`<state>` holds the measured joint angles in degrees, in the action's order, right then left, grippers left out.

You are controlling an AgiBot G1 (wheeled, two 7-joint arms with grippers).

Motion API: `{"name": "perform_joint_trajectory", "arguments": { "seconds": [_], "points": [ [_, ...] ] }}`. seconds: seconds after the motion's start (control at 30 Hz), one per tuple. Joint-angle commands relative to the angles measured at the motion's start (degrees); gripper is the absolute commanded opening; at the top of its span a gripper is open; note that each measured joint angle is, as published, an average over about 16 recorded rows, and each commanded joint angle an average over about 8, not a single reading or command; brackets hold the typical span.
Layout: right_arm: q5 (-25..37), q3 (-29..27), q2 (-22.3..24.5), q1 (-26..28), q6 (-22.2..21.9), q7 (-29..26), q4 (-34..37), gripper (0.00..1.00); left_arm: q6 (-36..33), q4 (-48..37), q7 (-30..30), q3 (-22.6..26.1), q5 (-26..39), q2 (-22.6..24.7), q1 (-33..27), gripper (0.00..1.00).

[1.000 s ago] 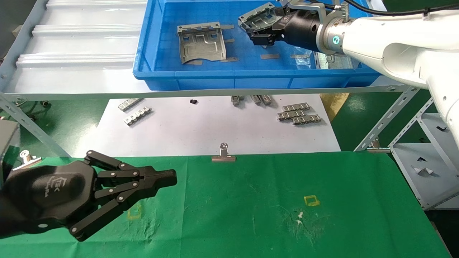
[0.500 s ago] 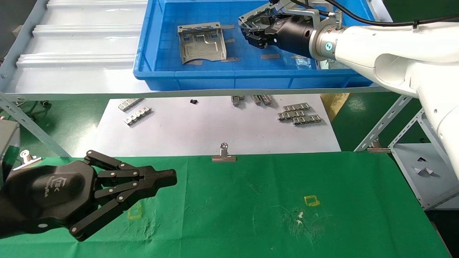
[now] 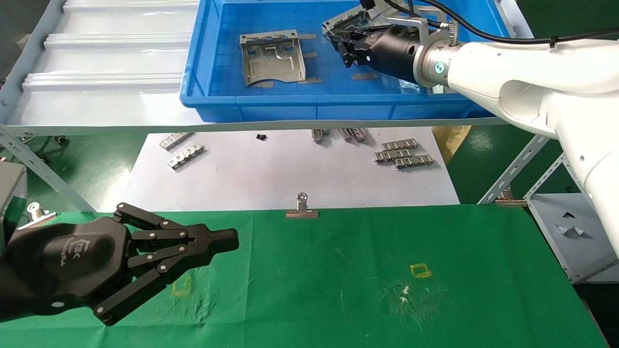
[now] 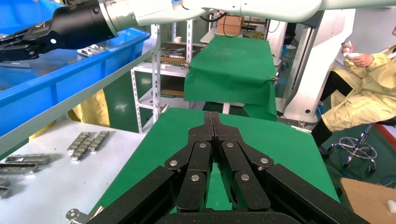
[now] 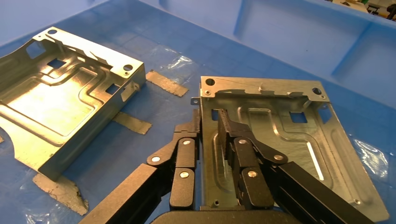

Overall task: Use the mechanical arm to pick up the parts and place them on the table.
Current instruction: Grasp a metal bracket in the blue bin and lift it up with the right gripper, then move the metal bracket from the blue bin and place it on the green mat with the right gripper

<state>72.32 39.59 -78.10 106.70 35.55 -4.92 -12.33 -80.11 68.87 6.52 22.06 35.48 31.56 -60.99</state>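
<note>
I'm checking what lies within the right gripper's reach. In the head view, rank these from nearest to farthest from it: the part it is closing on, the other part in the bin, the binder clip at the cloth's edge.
From the right gripper:
1. Part it is closing on, at its fingers, in the blue bin.
2. Other part, farther left in the bin.
3. Binder clip, down at the green table's edge.

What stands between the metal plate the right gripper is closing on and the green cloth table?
The near wall of the blue plastic bin lies between the stamped grey metal plate, which the right gripper is closing on, and the green cloth table; it must be lifted over.
</note>
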Motion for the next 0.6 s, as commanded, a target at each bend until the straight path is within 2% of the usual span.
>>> {"name": "perform_joint_trajectory", "arguments": {
  "seconds": [0.03, 0.07, 0.1, 0.33, 0.37, 0.6],
  "points": [
    [-0.39, 0.59, 0.01, -0.05, 0.04, -0.05, -0.12, 0.00, 0.00, 0.00, 0.00, 0.00, 0.00, 0.00, 0.00, 0.00],
    [-0.54, 0.89, 0.02, -0.04, 0.01, -0.01, -0.13, 0.00, 0.00, 0.00, 0.00, 0.00, 0.00, 0.00, 0.00, 0.00],
    [-0.68, 1.17, 0.03, 0.00, -0.03, 0.03, -0.13, 0.00, 0.00, 0.00, 0.00, 0.00, 0.00, 0.00, 0.00, 0.04],
    [-2.11, 2.58, 0.25, 0.51, 0.54, 0.79, 0.37, 0.00, 0.00, 0.00, 0.00, 0.00, 0.00, 0.00, 0.00, 0.92],
    [-2.31, 2.72, 0.29, 0.63, 0.73, 1.02, 0.53, 0.00, 0.00, 0.00, 0.00, 0.00, 0.00, 0.00, 0.00, 1.00],
    [-4.06, 2.88, 0.78, 2.26, 2.92, 3.01, 1.98, 0.00, 0.00, 0.00, 0.00, 0.00, 0.00, 0.00, 0.00, 1.00]
  ]
}}
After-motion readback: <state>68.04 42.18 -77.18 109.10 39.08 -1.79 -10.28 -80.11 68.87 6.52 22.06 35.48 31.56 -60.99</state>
